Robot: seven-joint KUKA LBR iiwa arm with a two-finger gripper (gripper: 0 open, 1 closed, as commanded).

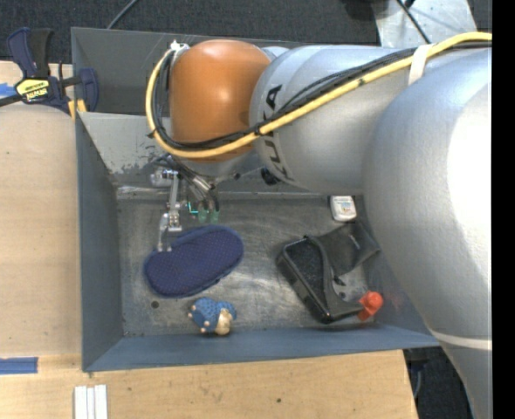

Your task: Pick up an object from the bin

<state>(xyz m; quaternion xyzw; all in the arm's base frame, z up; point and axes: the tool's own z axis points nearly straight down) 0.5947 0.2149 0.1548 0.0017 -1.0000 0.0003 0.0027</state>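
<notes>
right side of grey bin [96, 260] and part of black pouch [308, 276] behind the arm [397, 138]

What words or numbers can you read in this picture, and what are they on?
"KUKA": black letters on the silver arm, sideways and only partly showing.
Small white tag at the back of the bin: its print is too small to read.
There is no other readable text on the things in the bin.

Silver-grey arm [362, 138] capped with an orange cover [214, 85]
Black lettering marked its rounded shell; a yellow cable [345, 89] looped round the cover, above a slim metal gripper [165, 239].
</notes>
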